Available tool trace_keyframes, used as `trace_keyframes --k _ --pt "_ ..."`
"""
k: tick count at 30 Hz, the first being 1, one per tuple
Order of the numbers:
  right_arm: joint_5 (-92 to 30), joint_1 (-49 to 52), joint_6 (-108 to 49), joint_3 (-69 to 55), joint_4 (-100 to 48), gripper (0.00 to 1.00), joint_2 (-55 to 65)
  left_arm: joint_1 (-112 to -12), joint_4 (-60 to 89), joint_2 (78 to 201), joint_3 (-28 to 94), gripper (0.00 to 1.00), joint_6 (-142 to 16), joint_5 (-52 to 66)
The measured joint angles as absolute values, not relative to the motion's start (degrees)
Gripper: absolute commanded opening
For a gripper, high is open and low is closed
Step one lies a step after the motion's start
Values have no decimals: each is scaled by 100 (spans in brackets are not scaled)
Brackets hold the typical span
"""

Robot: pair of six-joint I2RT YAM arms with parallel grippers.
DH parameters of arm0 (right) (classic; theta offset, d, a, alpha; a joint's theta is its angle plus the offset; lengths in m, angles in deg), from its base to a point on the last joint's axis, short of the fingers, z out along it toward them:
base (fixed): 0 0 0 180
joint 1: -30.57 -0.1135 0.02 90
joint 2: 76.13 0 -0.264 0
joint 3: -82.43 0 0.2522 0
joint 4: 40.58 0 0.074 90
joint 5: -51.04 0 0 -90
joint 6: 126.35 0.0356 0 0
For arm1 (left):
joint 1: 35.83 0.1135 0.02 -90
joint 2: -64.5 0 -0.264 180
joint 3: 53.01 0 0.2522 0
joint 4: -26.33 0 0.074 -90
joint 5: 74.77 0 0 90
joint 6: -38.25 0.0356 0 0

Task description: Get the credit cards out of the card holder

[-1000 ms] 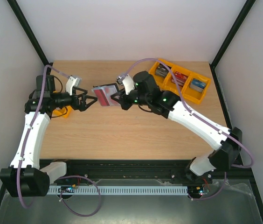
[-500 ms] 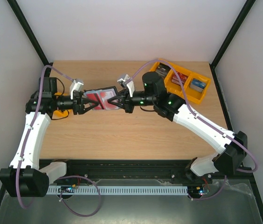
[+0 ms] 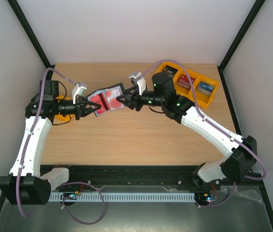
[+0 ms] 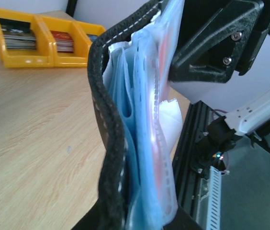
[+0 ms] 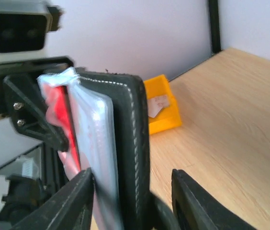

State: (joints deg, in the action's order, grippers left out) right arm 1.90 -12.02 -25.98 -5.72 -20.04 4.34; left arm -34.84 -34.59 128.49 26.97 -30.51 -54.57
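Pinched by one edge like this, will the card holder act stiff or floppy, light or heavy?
Probably floppy: the black stitched cover of the card holder bows in the left wrist view. Its clear pockets fan apart, so they would likely splay when squeezed. Seemingly light: the left hand holds it aloft by one edge.

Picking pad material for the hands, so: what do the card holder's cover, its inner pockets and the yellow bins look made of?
The card holder cover looks like black leather or leatherette, matte, pale stitching along its edge. The inner pockets: soft clear plastic, bluish, glossy, wavy-edged. The yellow bins: likely hard moulded plastic, smooth, rigid walls.
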Motion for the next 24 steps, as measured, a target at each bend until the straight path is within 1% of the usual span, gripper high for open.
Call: trace_keyframes --k 1,4,6,9,11,12,15,18,20,22,24 --pt "-46 -1161 -2596 -572 -1975 51 434 -3484 -3402 12849 2690 2 -3132 -5363" --pt "-577 -1102 -2583 -572 -1855 52 412 -3484 -3198 12840 2644 2 -3344 -5072" --pt "-918 -1080 -2611 -572 -1752 49 346 -3484 -3115 12838 2616 2 -3458 -4901" --pt "-1067 -1080 -2725 -572 -1652 43 182 -3484 -3002 12835 2603 2 -3585 -4729" --pt "-883 -1130 -2845 -574 -1647 42 84 -3486 -2967 12835 2603 2 -3626 -4672" --pt "-658 -1211 -2908 -579 -1660 40 60 -3486 -2947 12835 2600 2 -3642 -4654" --pt "146 -1561 -3009 -588 -1835 37 115 -3490 -2934 12835 2600 2 -3670 -4576" --pt "918 -1790 -2823 -590 -2347 36 285 -3490 -2927 12833 2600 2 -3677 -4556" --pt "1121 -1808 -2583 -583 -2731 34 373 -3497 -2925 12833 2600 2 -3677 -4554" --pt "1058 -1797 -2467 -590 -2904 38 403 -3510 -2925 12833 2600 2 -3677 -4550" --pt "800 -1781 -2443 -596 -2889 38 403 -3519 -2919 12833 2600 2 -3681 -4493"
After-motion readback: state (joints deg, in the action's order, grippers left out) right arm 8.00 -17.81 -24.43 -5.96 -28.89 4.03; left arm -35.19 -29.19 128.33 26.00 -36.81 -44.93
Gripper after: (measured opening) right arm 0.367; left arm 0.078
